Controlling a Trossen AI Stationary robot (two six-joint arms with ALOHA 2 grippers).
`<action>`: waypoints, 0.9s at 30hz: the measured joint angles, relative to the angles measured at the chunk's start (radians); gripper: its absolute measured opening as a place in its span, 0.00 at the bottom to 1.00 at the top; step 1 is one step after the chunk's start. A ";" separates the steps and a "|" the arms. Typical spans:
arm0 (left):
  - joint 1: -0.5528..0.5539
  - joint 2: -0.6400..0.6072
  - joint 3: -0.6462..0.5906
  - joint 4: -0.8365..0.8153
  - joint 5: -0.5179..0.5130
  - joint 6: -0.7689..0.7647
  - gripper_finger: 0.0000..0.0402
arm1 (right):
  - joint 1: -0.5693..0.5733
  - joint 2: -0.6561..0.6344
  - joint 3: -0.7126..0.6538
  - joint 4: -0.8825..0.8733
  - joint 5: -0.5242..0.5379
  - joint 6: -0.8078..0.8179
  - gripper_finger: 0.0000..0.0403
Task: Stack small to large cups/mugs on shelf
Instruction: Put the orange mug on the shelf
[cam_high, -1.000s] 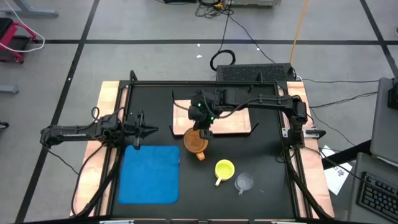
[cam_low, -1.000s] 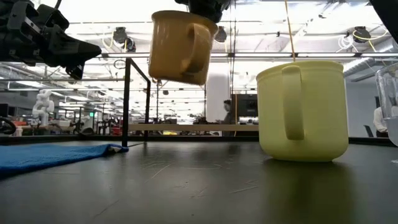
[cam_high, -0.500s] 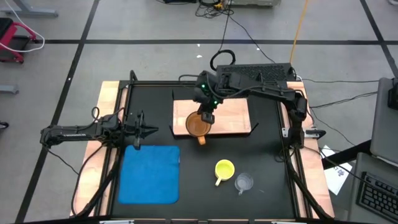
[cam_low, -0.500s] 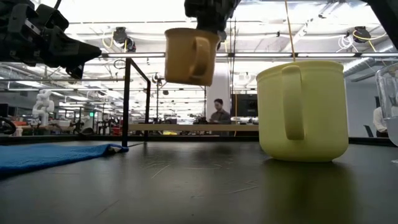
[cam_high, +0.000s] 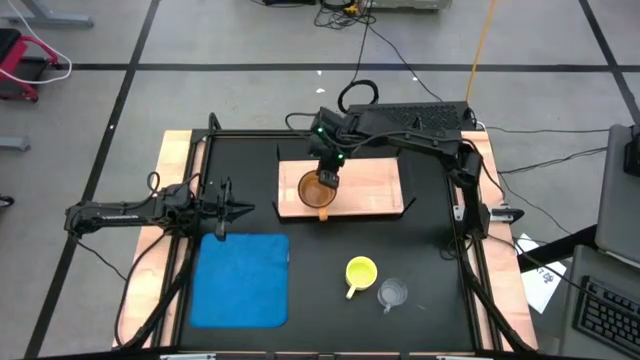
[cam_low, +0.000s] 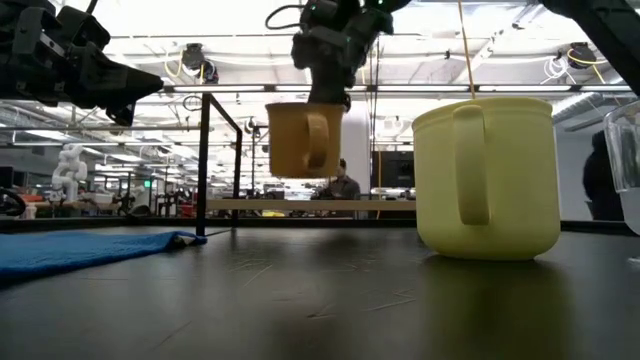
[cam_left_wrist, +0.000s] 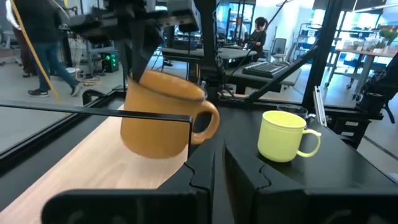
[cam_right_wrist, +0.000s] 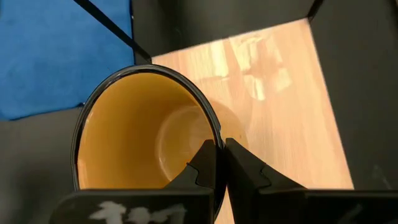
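My right gripper (cam_high: 328, 178) is shut on the orange-brown mug (cam_high: 316, 191) over the left part of the light wooden shelf (cam_high: 375, 185). The mug also shows in the low view (cam_low: 302, 140) and the left wrist view (cam_left_wrist: 158, 115). The yellow mug (cam_high: 360, 272) stands upright on the black table near the front, with the clear glass cup (cam_high: 393, 293) beside it. My left gripper (cam_high: 238, 209) is shut and empty at the table's left, above the blue mat's far edge. My right gripper holds the mug by its rim (cam_right_wrist: 216, 138), on the side away from the handle, one finger inside (cam_right_wrist: 203, 160) and one outside (cam_right_wrist: 240, 160). The fingers come from above, pointing down. The mug hangs clear above the shelf, mouth up, slightly tilted, its handle (cam_high: 322, 213) toward the table's near edge.
A blue mat (cam_high: 240, 280) lies at the front left of the table. Dark brackets stand at the shelf's corners (cam_high: 408, 205). A black frame rail (cam_high: 330, 133) runs along the table's far edge. A person shows in the room behind (cam_low: 343, 185).
My right gripper has carried the orange-brown mug toward the table's far edge, from beyond the shelf's near edge to over the shelf's left part, and has gone down with it. The mug stays mouth up and clear of the shelf.
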 joint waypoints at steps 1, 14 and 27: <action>0.000 0.000 0.000 0.000 0.000 0.000 0.08 | 0.000 0.005 0.000 -0.001 0.000 -0.001 0.01; 0.000 0.000 0.000 0.000 0.000 0.024 0.08 | -0.027 0.027 0.000 0.040 -0.004 0.005 0.01; 0.000 0.000 0.000 0.000 0.000 0.024 0.08 | -0.065 0.039 0.000 0.062 -0.031 0.032 0.01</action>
